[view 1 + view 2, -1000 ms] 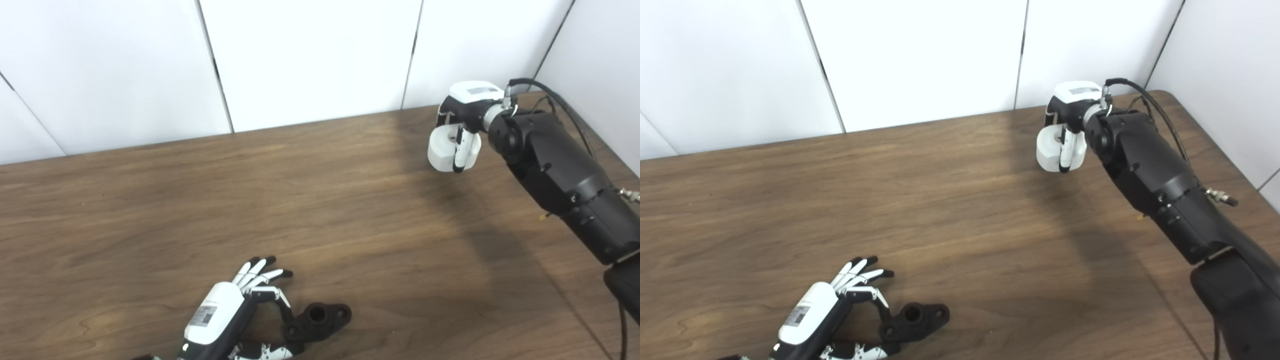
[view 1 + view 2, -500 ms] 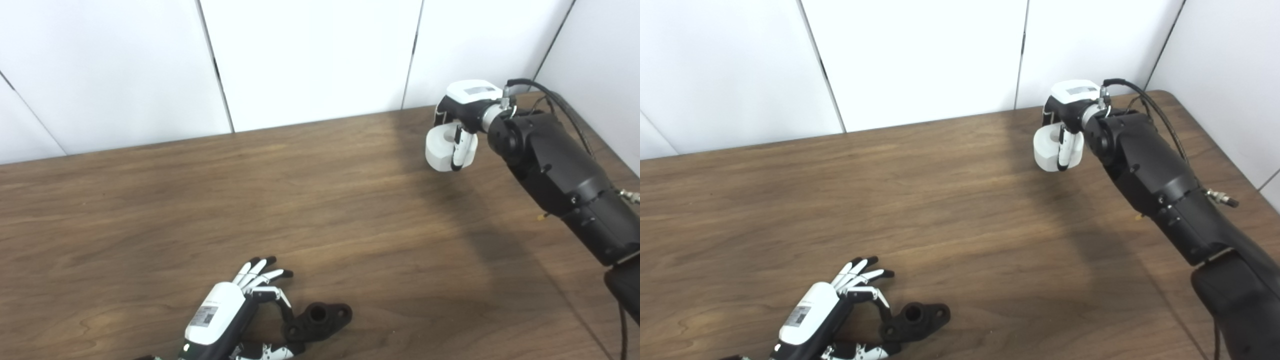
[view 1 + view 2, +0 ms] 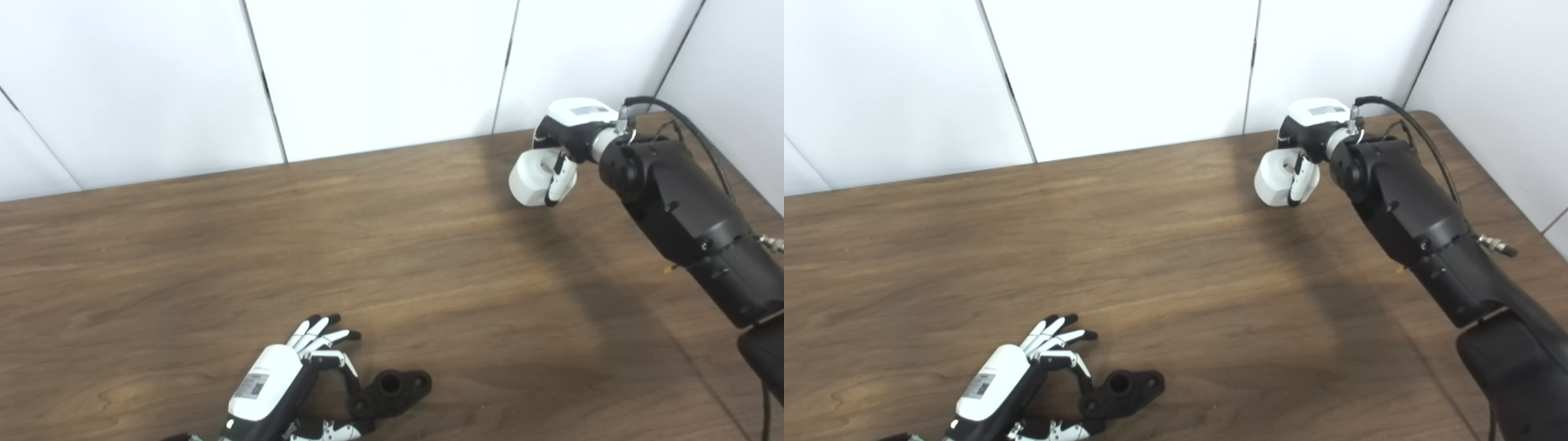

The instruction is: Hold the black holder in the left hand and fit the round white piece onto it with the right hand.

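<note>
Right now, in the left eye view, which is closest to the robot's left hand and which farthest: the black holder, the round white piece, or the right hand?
From the left hand:
1. Black holder, right beside it, at its fingertips.
2. Round white piece, far across the table, upper right.
3. Right hand, gripping that piece, just behind it.

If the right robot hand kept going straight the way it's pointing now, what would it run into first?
The right robot hand, shut on the round white piece, points down and leftward. Going on that way, the white piece would likely meet the bare wooden table first. The black holder lies far off that line, though depth is uncertain.
</note>
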